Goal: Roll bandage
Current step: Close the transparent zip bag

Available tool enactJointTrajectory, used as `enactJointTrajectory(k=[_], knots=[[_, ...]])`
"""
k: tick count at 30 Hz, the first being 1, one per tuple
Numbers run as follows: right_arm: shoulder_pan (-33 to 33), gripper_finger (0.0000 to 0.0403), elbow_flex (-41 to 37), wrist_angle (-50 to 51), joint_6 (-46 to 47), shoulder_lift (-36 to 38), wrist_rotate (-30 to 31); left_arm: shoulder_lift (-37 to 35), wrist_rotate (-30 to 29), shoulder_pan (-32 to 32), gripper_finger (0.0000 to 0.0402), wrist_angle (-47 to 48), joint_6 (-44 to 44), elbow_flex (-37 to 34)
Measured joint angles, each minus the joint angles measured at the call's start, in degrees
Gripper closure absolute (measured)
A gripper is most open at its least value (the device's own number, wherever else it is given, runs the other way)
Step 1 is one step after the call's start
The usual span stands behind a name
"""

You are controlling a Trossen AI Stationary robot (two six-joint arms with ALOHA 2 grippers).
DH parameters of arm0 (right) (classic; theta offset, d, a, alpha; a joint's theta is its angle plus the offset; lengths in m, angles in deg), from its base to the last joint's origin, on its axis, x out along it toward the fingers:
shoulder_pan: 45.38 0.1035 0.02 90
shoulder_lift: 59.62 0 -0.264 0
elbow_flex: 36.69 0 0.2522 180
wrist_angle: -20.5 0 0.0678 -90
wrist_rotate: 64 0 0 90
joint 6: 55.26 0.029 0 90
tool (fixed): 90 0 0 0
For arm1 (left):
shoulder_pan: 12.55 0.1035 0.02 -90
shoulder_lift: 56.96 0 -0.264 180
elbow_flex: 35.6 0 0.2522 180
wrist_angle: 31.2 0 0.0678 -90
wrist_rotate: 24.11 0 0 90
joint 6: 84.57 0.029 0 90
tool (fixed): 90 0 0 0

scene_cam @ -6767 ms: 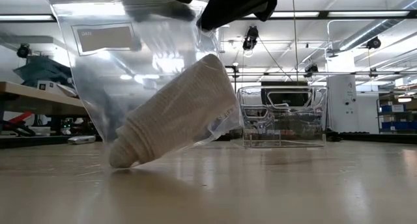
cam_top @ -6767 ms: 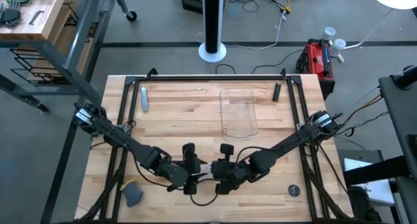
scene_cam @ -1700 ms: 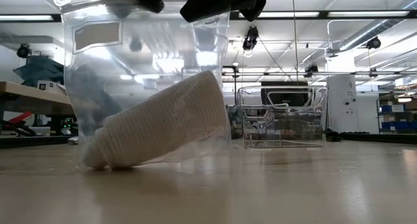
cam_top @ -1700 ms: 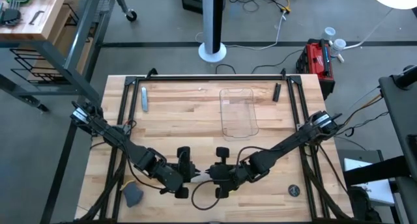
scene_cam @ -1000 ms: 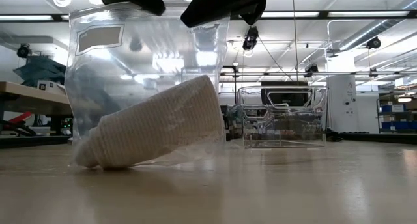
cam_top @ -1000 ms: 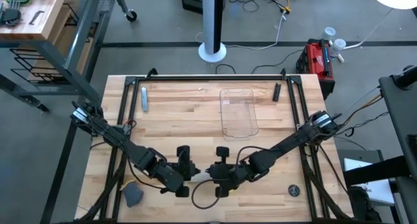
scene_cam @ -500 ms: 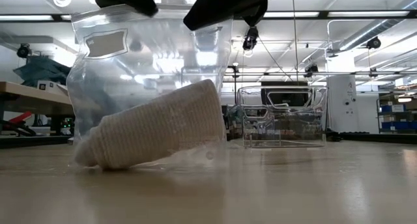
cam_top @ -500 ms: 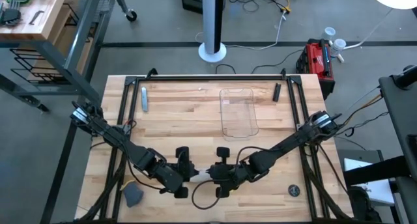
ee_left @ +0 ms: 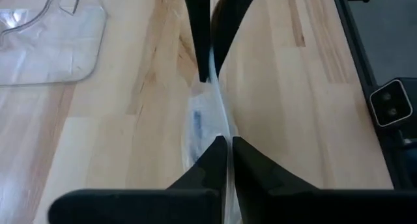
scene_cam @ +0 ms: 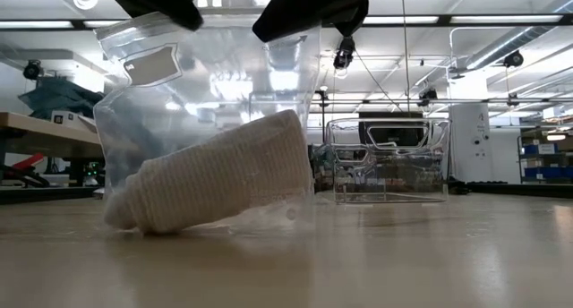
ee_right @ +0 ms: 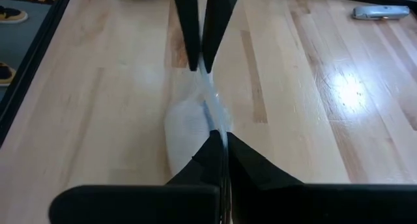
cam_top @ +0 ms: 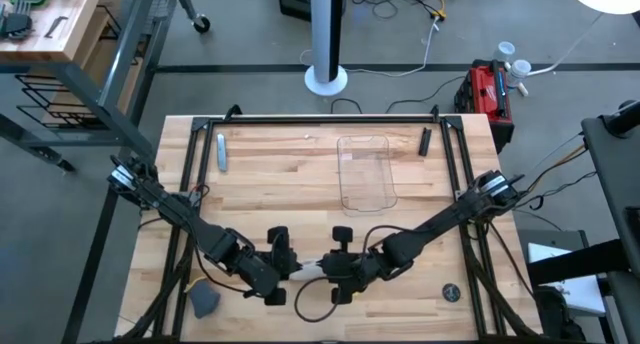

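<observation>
Both grippers, left (ee_left: 227,144) and right (ee_right: 220,140), pinch the bag (scene_cam: 215,84) enclosing the bandage (scene_cam: 219,183); tray (scene_cam: 387,160) stands apparently well behind.

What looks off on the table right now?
The bandage is still sealed in its clear bag, lying tilted on the table. Left pincer and right pincer both pinch the bag's top edge, nothing unrolled.

The low view's top edge cuts off both hands above the wrapper (scene_cam: 215,120).
</observation>
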Motion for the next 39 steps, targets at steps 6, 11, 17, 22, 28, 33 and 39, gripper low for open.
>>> enactJointTrajectory(k=[6,11,17,22,28,33,39], knots=[[0.0,0.0403,0.0,0.04,0.13,0.0,0.02,-0.15,-0.9,-0.02,0.0384,1.71,-1.18,0.0],[0.0,0.0403,0.0,-0.01,0.07,0.0,0.0,-0.15,-2.22,-0.08,0.0385,1.92,-1.72,-0.02],[-0.02,0.0403,-0.09,-0.01,0.15,0.0,0.01,-0.35,-2.31,-0.28,0.0374,4.5,-3.0,-0.02],[0.02,0.0403,-0.09,-0.06,0.22,0.0,-0.04,-0.68,-0.79,-0.49,0.0364,7.12,-6.05,-0.04],[-0.02,0.0403,-0.15,-0.12,0.32,0.0,0.0,-0.91,-1.05,-1.2,0.0392,8.76,-6.03,-0.04],[-0.01,0.0403,-0.2,-0.23,0.35,0.0,-0.02,-1.88,0.39,-1.22,0.0399,13.34,-11.74,-0.04],[-0.07,0.0403,-0.2,-0.56,0.37,0.0,0.01,-3.31,-0.61,-2.8,0.0401,16.17,-14.79,-0.02]])
